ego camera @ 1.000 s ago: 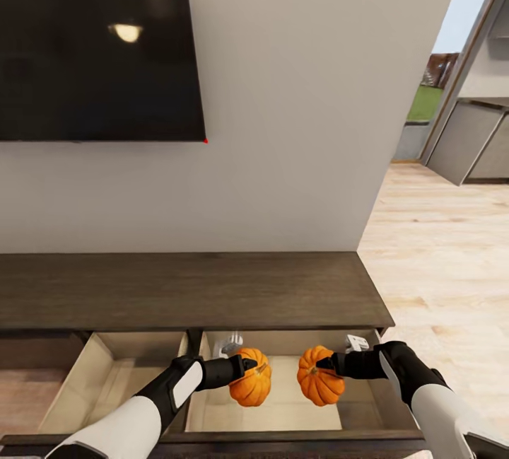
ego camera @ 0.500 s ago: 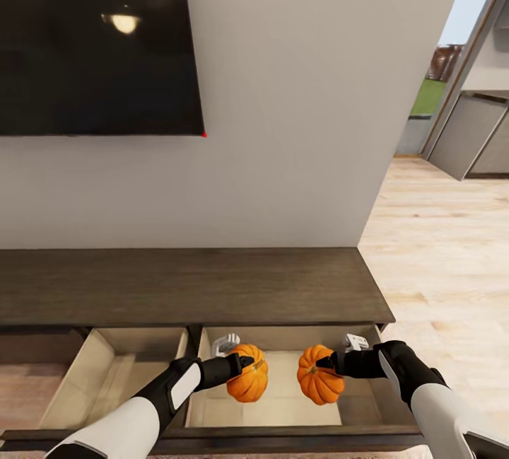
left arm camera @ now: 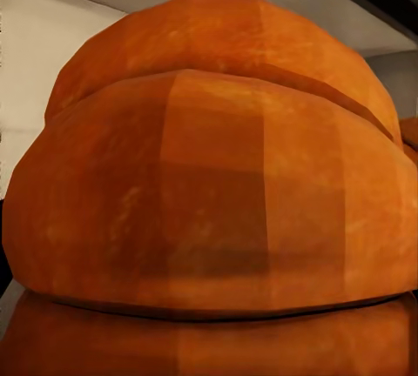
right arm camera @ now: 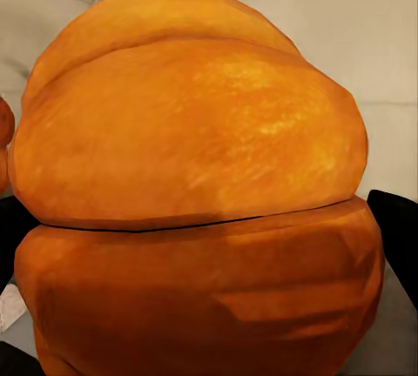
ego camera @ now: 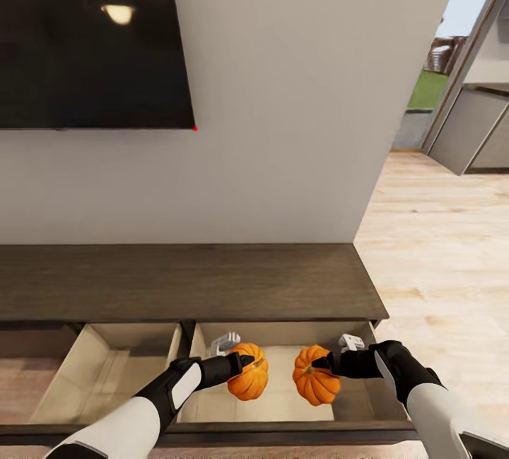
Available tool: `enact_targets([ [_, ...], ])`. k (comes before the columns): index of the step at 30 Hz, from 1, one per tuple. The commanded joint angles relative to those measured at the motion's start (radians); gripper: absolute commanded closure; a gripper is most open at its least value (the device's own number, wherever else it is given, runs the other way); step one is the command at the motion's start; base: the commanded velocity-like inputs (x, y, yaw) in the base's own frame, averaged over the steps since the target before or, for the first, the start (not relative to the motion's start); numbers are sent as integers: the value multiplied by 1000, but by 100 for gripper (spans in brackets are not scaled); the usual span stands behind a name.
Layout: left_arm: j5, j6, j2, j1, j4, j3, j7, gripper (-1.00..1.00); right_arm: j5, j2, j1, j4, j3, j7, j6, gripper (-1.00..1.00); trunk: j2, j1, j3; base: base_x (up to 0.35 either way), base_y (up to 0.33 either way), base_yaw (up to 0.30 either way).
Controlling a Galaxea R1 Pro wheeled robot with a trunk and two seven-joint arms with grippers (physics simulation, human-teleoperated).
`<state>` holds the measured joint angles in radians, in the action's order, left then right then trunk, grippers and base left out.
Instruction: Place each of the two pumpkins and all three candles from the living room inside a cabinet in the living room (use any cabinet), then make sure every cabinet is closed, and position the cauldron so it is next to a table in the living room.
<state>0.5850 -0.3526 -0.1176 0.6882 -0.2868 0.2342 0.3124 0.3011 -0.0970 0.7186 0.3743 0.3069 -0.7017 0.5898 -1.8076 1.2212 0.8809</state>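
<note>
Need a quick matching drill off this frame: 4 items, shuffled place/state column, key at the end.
Things:
1. left gripper
2. right gripper
3. left-hand drawer
4. TV screen

Places/states:
A. on the wall above the cabinet
B. open, nothing seen inside
C. holds the pumpkin nearer the drawer divider
D. holds the pumpkin nearer the cabinet's right end

Pairs: 1-C, 2-D, 3-B, 4-A

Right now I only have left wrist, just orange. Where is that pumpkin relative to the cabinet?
Observer: The left hand holds its pumpkin over the open right-side drawer of the cabinet.
Operator: Right arm?
Observer: The right hand grips the second pumpkin over that same drawer, beside the first with a gap between them.
Operator: Other drawers?
Observer: The drawer to the left is also open, pale interior showing.
</note>
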Motion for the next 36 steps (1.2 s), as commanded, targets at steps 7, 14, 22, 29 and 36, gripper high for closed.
enact_targets([
  [7, 7, 2, -1, 1, -1, 2, 0, 100, 10, 5, 0, 3, 8, -7, 3, 100, 0, 0, 12, 1, -1, 0],
  [14, 7, 4, -2, 1, -2, 2, -2, 100, 13, 6, -1, 1, 8, -1, -58, 100, 0, 0, 23, 85, -69, 0],
  [22, 15, -4, 4, -2, 0, -14, 1, 100, 12, 14, -2, -7, 8, 32, -139, 100, 0, 0, 36, 10, -8, 0],
  [29, 21, -6, 6, 2, -1, -27, 2, 100, 10, 14, -2, -8, 7, 34, -144, 100, -21, 11, 57, 0, 0, 0],
  [36, 21, -12, 7, 5, -12, -29, -5, 100, 10, 54, 0, -4, 9, 35, -143, 100, -35, 19, 74, 0, 0, 0],
])
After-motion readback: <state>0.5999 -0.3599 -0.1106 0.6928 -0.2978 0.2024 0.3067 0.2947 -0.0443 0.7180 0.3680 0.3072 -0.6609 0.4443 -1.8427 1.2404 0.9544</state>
